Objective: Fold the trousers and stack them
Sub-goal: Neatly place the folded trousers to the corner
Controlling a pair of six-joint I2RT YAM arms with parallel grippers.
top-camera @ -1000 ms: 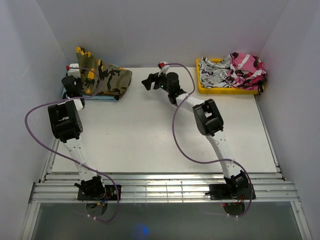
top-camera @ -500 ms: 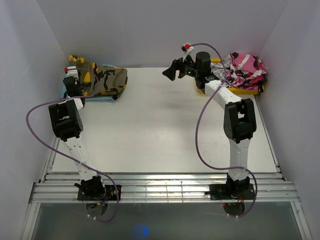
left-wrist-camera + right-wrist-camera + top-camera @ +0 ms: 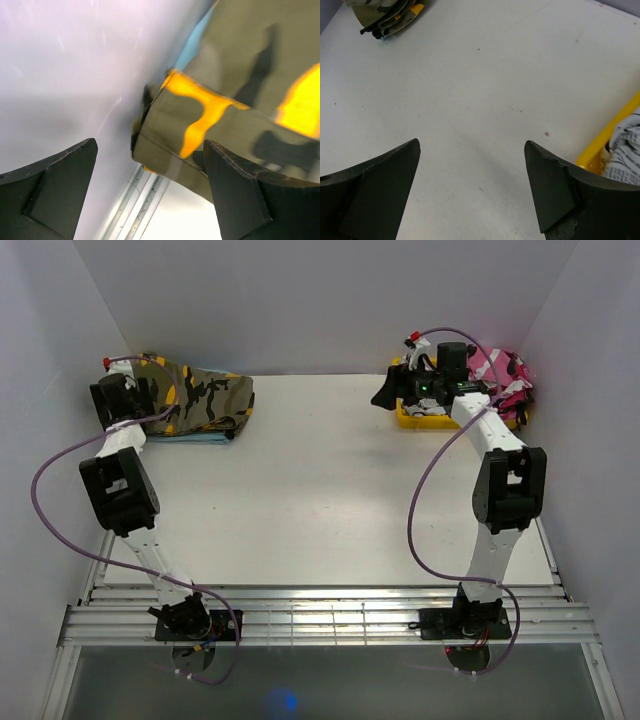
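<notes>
Just beside the left wall [image 3: 45,360] lie the folded trousers [image 3: 205,398].

The overhead camera looks down from above the near edge over the whole table [image 3: 320,510]. The left wrist camera sits close against the trousers [image 3: 210,125]. The right wrist camera, higher, sees them distant, plus the rim of the yellow tray [image 3: 602,142].

Matt woven cloth trousers [image 3: 205,398], smooth matt table [image 3: 300,500], plastic tray [image 3: 607,134]
</notes>
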